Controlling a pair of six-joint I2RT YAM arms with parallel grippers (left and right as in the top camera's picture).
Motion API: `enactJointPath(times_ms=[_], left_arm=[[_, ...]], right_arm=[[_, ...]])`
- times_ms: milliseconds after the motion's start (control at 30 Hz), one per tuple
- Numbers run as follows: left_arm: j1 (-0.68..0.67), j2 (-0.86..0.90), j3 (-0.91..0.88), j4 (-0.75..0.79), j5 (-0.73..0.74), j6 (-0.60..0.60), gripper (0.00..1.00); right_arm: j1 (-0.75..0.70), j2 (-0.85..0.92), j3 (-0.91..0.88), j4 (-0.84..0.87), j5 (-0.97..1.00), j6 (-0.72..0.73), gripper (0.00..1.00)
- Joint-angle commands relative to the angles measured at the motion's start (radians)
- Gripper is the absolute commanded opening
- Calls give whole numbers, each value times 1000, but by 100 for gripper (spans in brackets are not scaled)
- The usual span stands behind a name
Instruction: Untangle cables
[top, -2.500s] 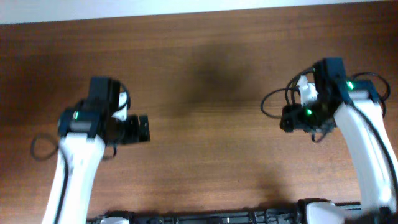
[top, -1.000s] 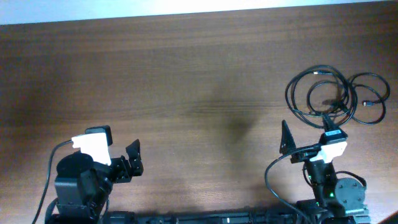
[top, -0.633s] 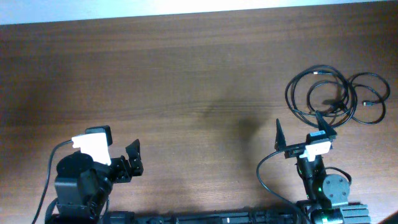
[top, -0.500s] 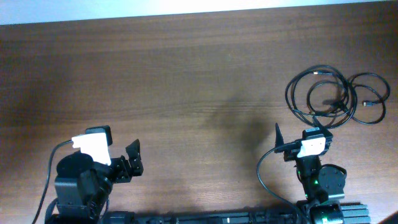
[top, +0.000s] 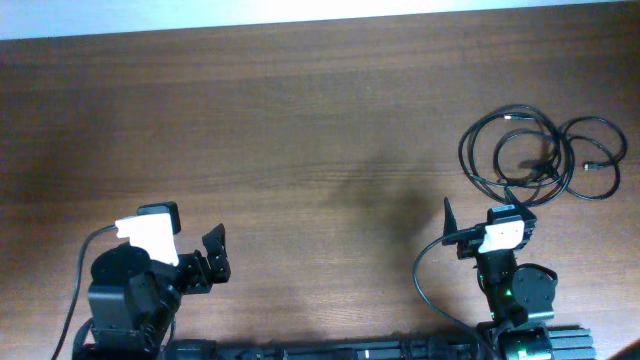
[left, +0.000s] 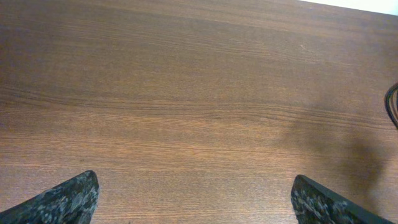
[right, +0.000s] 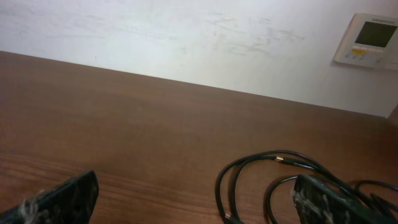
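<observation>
— Where did things lie on the table (top: 300, 120)?

— The left gripper (left: 196, 204) and right gripper (right: 196, 202) sat at the near edge, both spread wide and empty. The cables (top: 548, 170) lay in overlapping loops by the right edge, just ahead of the right gripper and apart from it.

— How would they handle?

— Light, limp and probably slick, I judged. A lifted loop would sag and drag its neighbours. Better to pinch close to a plug (top: 592, 166), or an outer loop clear of the crossings.

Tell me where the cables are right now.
The cables lie in loose loops at the far right of the overhead view, just beyond the open right end effector and well away from the left arm.
</observation>
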Motion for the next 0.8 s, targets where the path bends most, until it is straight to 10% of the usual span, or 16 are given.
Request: enactJointPath(times_ms=[0,200,567,767], left_arm=[[0,-5,-4,-6,0,-5,99],[0,-163,-161,73,-105,-5,99],[0,-544,-904,1244,-98,18,99],[0,-544,-899,985,-13,241,99]], right_arm=[[-5,-10,-5,-7,12,-4,98],[-5,-10,-5,-7,12,-4,98],[-5,-10,-5,-7,12,-4,98],[-5,-10,-5,-7,12,-4,98]])
